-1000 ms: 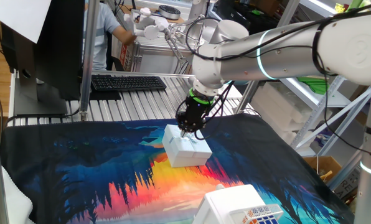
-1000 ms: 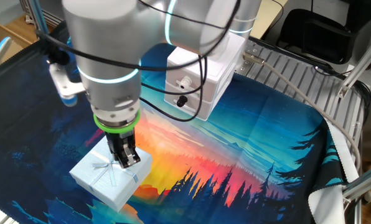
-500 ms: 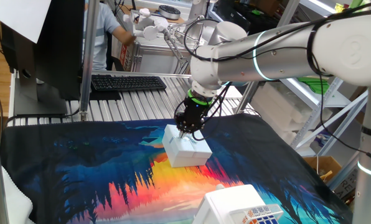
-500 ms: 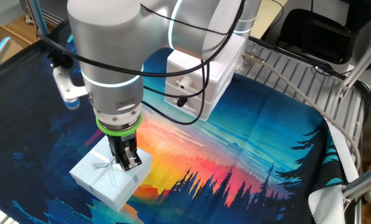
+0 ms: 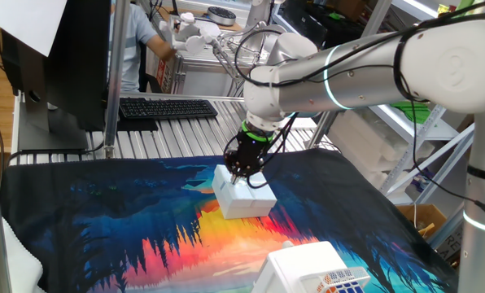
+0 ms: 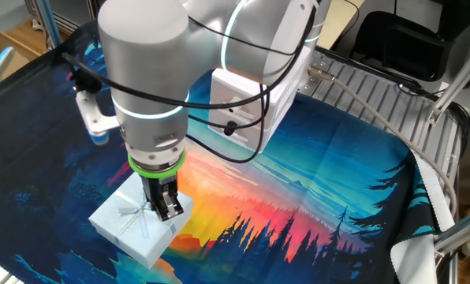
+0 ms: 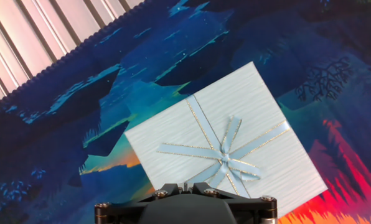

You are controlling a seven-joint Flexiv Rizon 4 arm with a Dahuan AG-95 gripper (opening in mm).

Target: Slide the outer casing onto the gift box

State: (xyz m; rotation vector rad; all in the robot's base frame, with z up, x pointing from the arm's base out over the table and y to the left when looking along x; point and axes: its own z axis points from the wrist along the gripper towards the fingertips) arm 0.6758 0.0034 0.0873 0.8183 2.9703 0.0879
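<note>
The outer casing [image 5: 244, 195] is a small white box with a pale-blue ribbon pattern on top, lying on the colourful mat. It also shows in the other fixed view [image 6: 134, 226] and in the hand view [image 7: 226, 140]. My gripper [image 5: 242, 172] hangs just above its top, near one edge, with the fingers pressed together and nothing between them. The other fixed view shows the gripper [image 6: 169, 211] over the casing's right side, and in the hand view the gripper [image 7: 184, 185] is at the bottom edge. The gift box with the dark interior is not visible in any view.
A larger white box with a colourful cube picture [image 5: 314, 273] stands at the mat's near edge; it also shows in the other fixed view [image 6: 255, 95] behind the arm. A ribbed metal table surface [image 5: 185, 134] and a keyboard [image 5: 168, 107] lie beyond the mat.
The arm has shifted a little sideways over the casing. The fingers stay shut and the casing has not moved.
</note>
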